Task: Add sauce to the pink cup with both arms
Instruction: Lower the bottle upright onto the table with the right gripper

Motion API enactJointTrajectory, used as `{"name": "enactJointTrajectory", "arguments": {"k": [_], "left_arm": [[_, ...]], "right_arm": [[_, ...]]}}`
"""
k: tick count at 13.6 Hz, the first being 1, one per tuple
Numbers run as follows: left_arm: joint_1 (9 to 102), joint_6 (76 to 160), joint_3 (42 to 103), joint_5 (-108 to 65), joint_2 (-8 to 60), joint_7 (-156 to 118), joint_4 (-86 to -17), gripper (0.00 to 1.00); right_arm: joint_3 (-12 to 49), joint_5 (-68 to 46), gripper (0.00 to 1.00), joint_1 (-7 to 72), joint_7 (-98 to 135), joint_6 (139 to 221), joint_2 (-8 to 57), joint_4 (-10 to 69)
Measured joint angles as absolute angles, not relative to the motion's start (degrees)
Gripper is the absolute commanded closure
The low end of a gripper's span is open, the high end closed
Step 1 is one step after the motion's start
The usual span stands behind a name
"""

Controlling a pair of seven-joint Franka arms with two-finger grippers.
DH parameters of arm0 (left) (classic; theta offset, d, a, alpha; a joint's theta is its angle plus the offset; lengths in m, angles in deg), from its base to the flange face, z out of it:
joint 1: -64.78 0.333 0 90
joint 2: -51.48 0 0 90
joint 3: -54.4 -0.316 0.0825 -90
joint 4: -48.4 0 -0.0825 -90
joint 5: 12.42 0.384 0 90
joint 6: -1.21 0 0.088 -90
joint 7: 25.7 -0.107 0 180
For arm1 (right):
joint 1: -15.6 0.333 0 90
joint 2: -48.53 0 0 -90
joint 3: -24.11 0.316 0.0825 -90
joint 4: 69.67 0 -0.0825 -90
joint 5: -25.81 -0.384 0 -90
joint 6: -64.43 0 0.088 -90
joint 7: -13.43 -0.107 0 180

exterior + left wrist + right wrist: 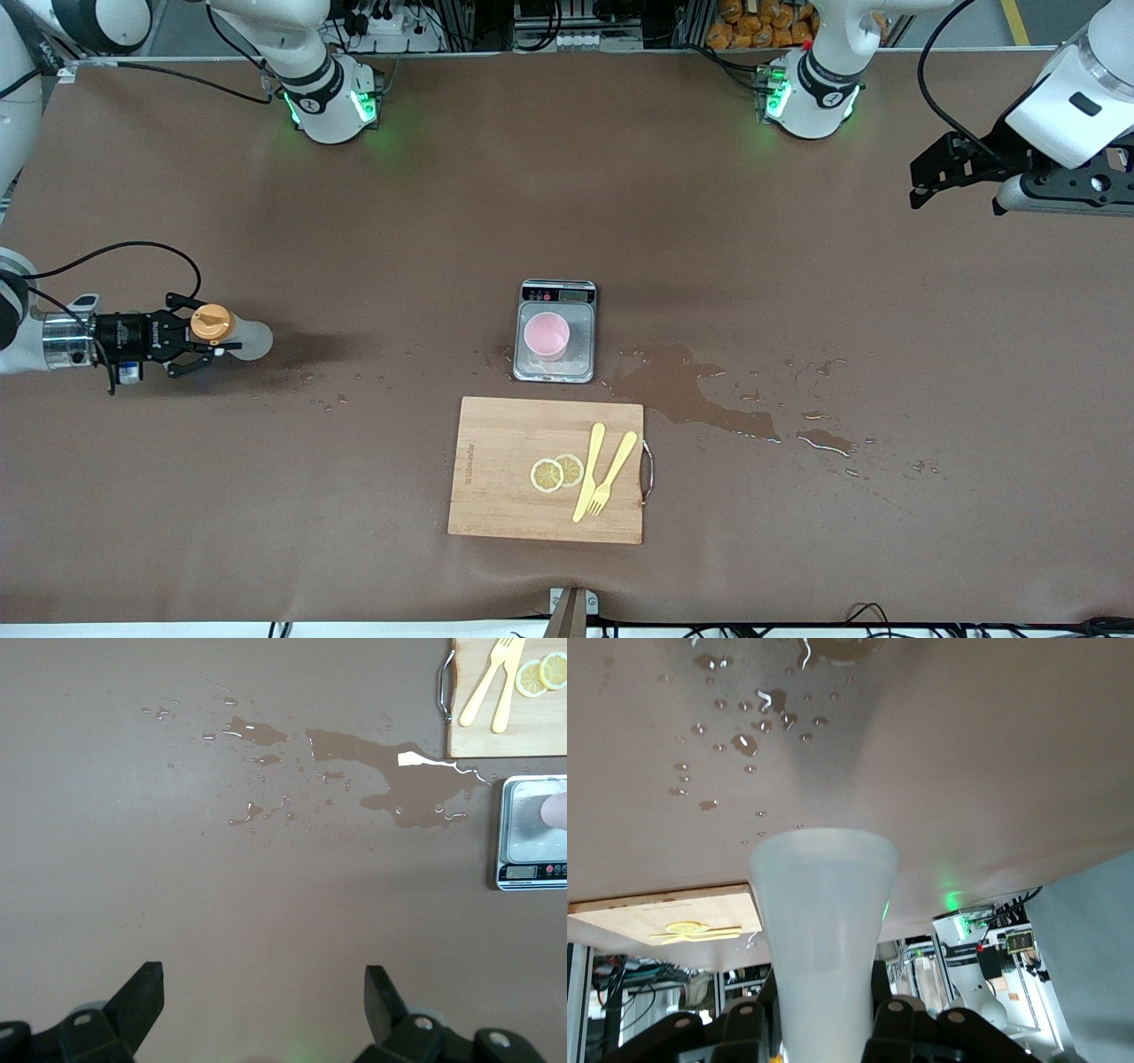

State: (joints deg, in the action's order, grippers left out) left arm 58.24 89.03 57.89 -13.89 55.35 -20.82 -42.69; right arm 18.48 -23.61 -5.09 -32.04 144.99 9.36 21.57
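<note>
The pink cup [547,334] stands on a steel scale [555,365] at the table's middle; its edge also shows in the left wrist view [558,811]. My right gripper [199,341] is shut on the sauce bottle [241,338] near its orange cap [212,323]. It holds the bottle roughly upright over the right arm's end of the table, with the bottle's base down. The bottle fills the right wrist view [824,930] between the fingers [897,1028]. My left gripper [921,182] is open and empty, high over the left arm's end of the table, and shows in its own wrist view [264,983].
A wooden cutting board [496,496] with two lemon slices [556,472], a yellow fork [611,474] and a yellow knife [588,470] lies nearer the camera than the scale. A wet spill [682,390] spreads beside the scale toward the left arm's end.
</note>
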Motion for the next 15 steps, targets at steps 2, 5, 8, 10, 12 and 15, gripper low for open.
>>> {"name": "enactJointTrajectory", "arguments": {"k": [2, 5, 8, 10, 12, 15], "left_arm": [[58.24, 89.07, 57.89, -13.89, 55.35, -20.82, -42.69, 0.00], [58.24, 89.08, 57.89, -13.89, 55.35, -20.82, -42.69, 0.00], [58.29, 89.12, 57.81, -13.89, 55.35, -20.82, -42.69, 0.00], [58.31, 89.31, 57.73, -13.89, 55.35, -20.82, -42.46, 0.00], [58.31, 89.31, 57.80, -13.89, 55.35, -20.82, -42.14, 0.00], [58.29, 89.31, 57.97, -13.89, 55.35, -20.82, -42.10, 0.00]], "right_arm": [[18.49, -24.10, 0.88, -6.90, -28.24, 143.92, 7.10, 21.67], [18.49, -24.52, 0.87, -8.82, -23.44, 143.26, 4.29, 21.69], [18.49, -24.64, 0.85, -9.44, -20.50, 143.23, 2.49, 21.69], [18.49, -24.66, 0.85, -9.86, -18.93, 143.23, 1.40, 21.69], [18.49, -24.69, 0.85, -10.33, -17.74, 143.27, 0.37, 21.68], [18.48, -24.70, 0.77, -10.92, -15.88, 143.36, -1.01, 21.67]]}}
